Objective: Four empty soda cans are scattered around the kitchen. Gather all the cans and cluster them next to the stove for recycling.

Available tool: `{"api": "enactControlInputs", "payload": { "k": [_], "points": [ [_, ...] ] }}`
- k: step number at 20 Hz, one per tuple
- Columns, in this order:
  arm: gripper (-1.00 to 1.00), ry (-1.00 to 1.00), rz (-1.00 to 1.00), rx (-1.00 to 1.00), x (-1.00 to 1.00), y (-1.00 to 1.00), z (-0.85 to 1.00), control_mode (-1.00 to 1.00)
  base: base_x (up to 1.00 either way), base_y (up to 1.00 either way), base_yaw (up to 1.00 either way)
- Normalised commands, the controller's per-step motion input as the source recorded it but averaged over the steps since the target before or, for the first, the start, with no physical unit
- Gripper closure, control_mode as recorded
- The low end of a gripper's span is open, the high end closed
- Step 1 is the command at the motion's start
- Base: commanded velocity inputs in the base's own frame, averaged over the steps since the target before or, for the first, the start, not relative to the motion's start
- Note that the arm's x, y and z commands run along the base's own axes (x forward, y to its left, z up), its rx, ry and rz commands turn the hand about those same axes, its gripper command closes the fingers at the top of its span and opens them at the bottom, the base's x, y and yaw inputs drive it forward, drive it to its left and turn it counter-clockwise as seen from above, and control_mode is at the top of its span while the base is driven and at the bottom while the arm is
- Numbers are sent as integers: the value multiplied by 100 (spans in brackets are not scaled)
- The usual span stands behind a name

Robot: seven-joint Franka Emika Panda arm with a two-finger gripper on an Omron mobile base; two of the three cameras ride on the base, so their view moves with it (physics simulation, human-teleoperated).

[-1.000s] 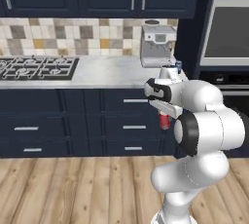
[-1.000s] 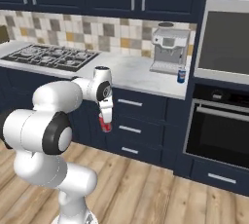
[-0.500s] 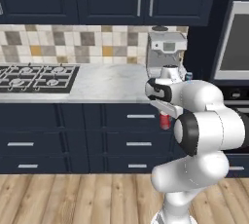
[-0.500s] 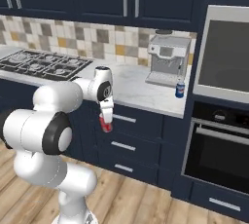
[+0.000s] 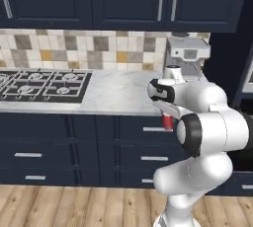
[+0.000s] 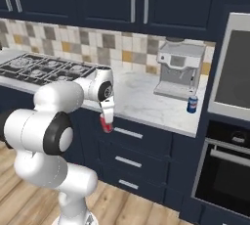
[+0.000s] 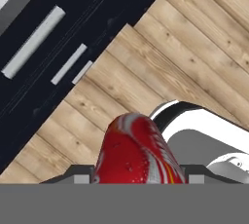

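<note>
The claw (image 6: 107, 121) is clamped on a red soda can (image 6: 106, 125), carried below the level of the table (image 5: 121, 95) and in front of the navy drawer fronts (image 6: 136, 150); the hand view confirms the can (image 7: 137, 152) seated between the fingertips, with wooden floor (image 7: 185, 67) beneath it. Compared with the pictures from a second ago, the whole scene has slid across both base views: the stove (image 5: 42, 84) now sits further into the left base view and the coffee machine (image 6: 179, 70) has moved slightly to the right in the right base view, while arm and can hold the same posture relative to the cameras. This is judged to be the base driving along the cabinets toward the stove, not any movement of the objects themselves. The grip appears unchanged throughout. A second can, blue (image 6: 192, 104), stands upright on the table just beside the coffee machine, near the wall oven (image 6: 229, 121), and has yet to be collected. No can stands on the bare marble beside the stove in these views, so the task is judged to be at an early stage, with the carried can not yet delivered. The next move calls for raising the can above the table edge before setting it down next to the stove; clipping that edge is the main risk.
</note>
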Motion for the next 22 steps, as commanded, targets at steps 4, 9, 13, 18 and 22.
{"api": "enactControlInputs", "payload": {
  "k": [4, 9, 13, 18, 22],
  "points": [
    [100, 0, 0, 0, 0, 0, 0, 100, 60, 37, 2],
    [100, 0, 0, 0, 0, 0, 0, 100, 60, 43, 0],
    [100, 0, 0, 0, 0, 0, 0, 100, 52, 47, -10],
    [100, 0, 0, 0, 0, 0, 0, 100, 46, 51, -14],
    [100, 0, 0, 0, 0, 0, 0, 100, 46, 53, -10]
  ]
}}
